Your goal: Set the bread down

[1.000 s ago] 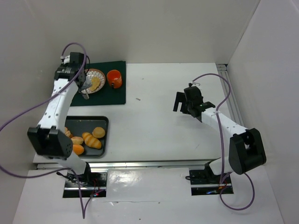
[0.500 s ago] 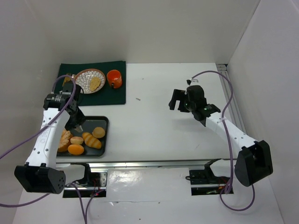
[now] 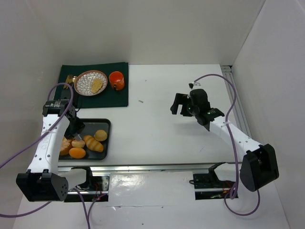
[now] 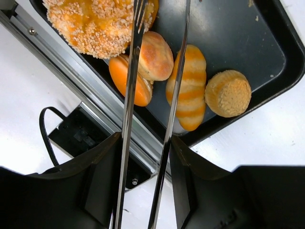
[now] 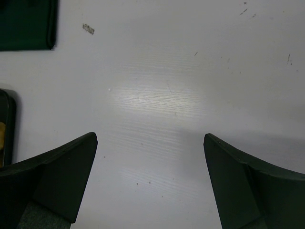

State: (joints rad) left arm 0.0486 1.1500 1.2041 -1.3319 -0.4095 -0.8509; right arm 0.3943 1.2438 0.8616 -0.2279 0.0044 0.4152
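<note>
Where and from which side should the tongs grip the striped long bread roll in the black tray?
Grip the striped long bread roll across its narrow middle, coming from above. It lies flat in the black tray, and its long sides are mostly free.
</note>
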